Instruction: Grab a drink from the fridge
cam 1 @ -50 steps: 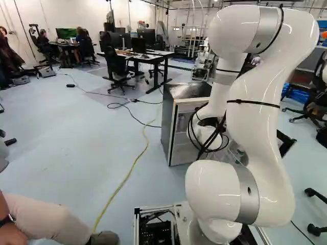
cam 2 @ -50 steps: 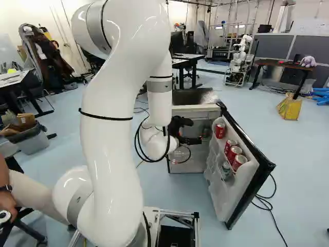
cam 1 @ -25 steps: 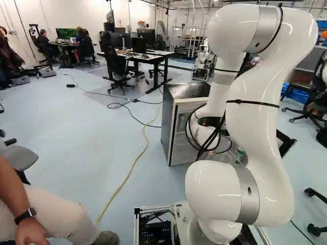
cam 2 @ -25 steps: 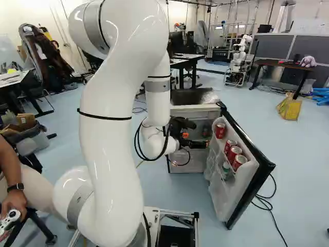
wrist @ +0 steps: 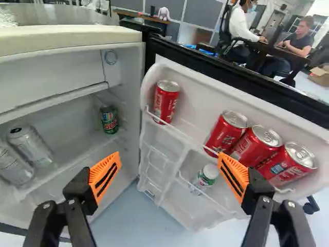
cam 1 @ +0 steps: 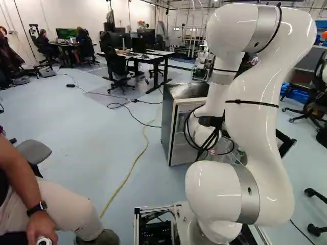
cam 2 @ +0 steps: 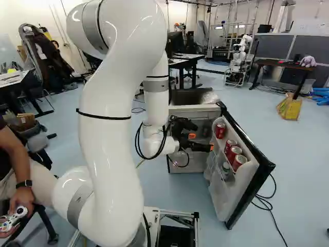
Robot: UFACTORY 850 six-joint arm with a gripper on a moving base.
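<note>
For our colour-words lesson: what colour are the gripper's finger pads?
Bright orange with dark stripes, seen best in the wrist view.

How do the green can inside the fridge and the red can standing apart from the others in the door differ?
The green can is mostly dark green; the red can is mostly red. The green can stands inside the fridge's body, while the red can stands behind a rail in the door. Both are upright, and the open gripper holds neither.
</note>
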